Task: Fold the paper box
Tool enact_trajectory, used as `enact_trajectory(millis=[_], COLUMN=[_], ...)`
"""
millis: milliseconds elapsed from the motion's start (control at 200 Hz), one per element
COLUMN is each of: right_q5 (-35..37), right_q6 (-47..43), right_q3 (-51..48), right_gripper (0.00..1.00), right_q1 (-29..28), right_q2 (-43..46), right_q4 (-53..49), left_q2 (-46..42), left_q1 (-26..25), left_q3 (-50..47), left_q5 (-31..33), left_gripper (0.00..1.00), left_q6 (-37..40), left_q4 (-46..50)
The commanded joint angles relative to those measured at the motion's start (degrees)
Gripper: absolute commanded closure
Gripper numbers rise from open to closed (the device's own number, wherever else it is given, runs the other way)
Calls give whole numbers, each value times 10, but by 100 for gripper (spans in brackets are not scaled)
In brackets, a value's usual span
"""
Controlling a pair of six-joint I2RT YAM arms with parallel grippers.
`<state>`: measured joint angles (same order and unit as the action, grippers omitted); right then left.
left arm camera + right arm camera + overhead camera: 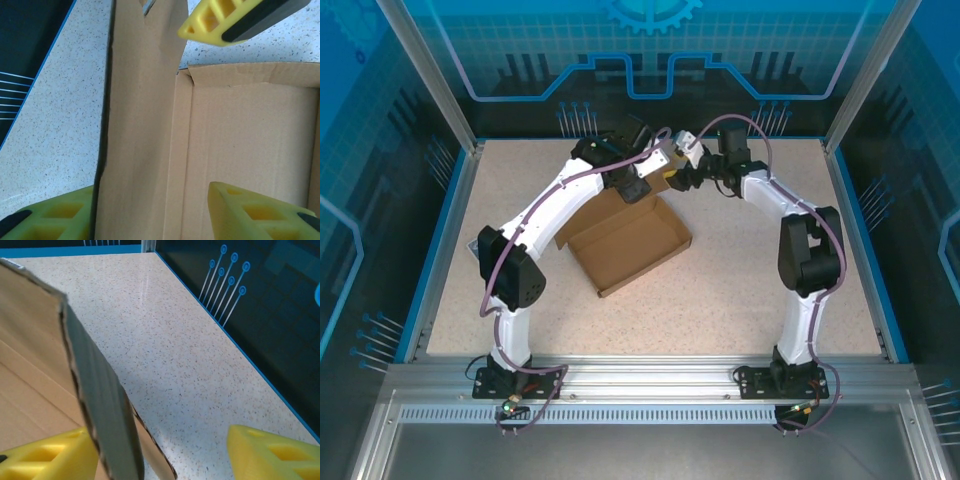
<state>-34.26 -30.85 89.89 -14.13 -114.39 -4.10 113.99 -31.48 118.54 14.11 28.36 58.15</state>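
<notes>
Left wrist: left tool point(152, 200) and right tool point(157, 440), open and empty, are straddling the paper box's point(245, 150) flap point(140, 125), apparently steadying it upright.

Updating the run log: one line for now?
paper box: far-end flap raised | left gripper: open astride flap | right gripper: open astride flap

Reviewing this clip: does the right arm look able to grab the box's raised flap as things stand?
Probably yes. The paper box has its raised flap standing inside the open right gripper, close to one finger, with bare table beside it and nothing blocking.
</notes>
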Motion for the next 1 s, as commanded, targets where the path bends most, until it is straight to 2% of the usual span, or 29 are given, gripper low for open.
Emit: enact_trajectory(millis=[0,225,425,765,991], right_q5=[-25,-16,8,38,56], right_q6=[-31,-21,-10,-35,-24], right_q3=[25,0,-23,-79,-141], right_gripper=[40,68,82,91,91], right_q1=[-12,-15,-16,-8,11], right_q2=[-18,-4,14,64,122], right_q4=[-36,-21,-6,-5,-7], left_q2=[-14,-15,-19,-79,-198], left_q1=[5,6,7,7,8], left_q3=[-3,-2,1,-25,-145], left_q5=[-13,-14,-11,-1,7], left_gripper=[49,49,48,43,36], left_q6=[-15,-19,-27,-63,-121], left_q4=[2,1,-2,-37,-137])
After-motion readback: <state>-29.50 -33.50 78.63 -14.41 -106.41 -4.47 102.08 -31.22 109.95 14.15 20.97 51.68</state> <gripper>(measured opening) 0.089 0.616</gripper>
